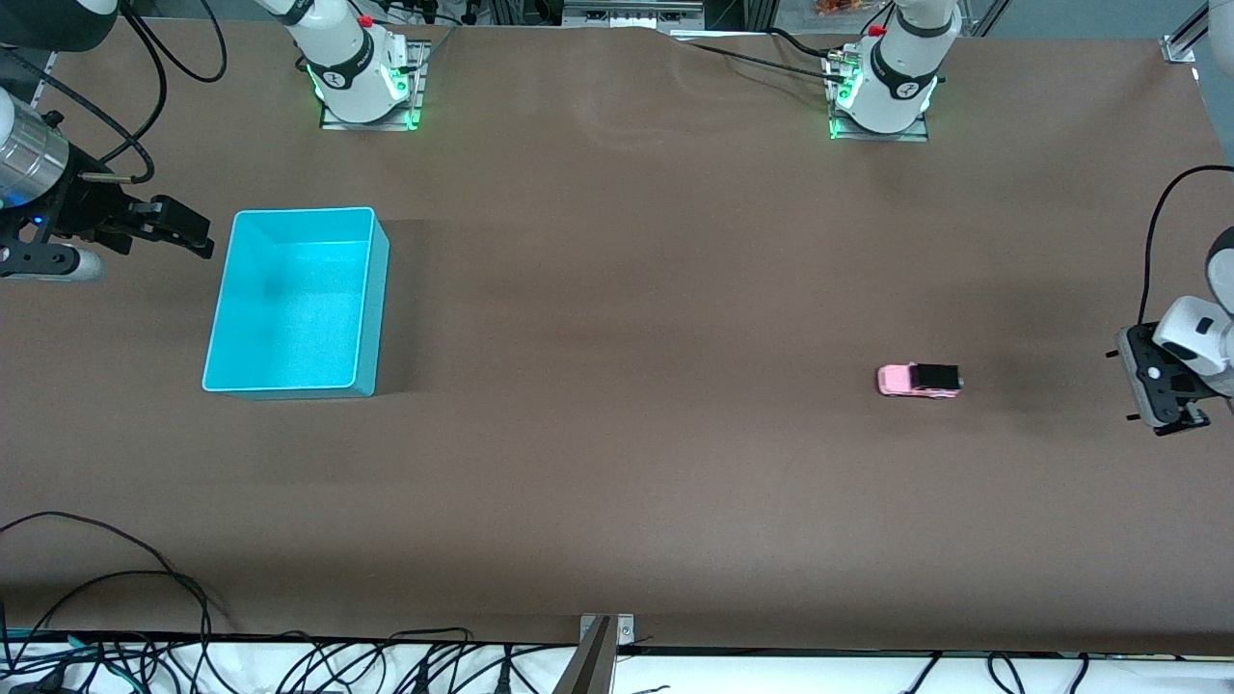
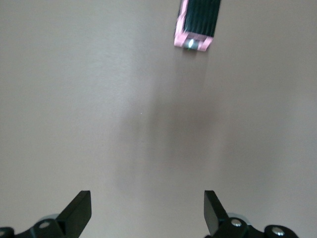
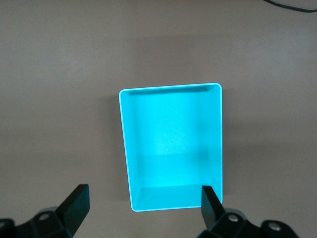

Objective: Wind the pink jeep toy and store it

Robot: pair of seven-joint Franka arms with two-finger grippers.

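Sitting on the brown tabletop [image 1: 617,463], the pink jeep toy [image 1: 919,380] is well apart from the turquoise bin [image 1: 370,308] — toward the left arm's end. The left gripper [image 1: 1166,390] hangs near the jeep, fingers [image 2: 79,210] open and holding nothing. The right gripper [image 1: 183,229] waits just beside the bin — fingers [image 3: 74,203] open too.

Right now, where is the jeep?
The jeep sits on the bare table toward the left arm's end, apart from the open left gripper and nowhere near the bin.

pink jeep toy [image 2: 195,26] cut by frame edge, wheels unseen; both arms cropped
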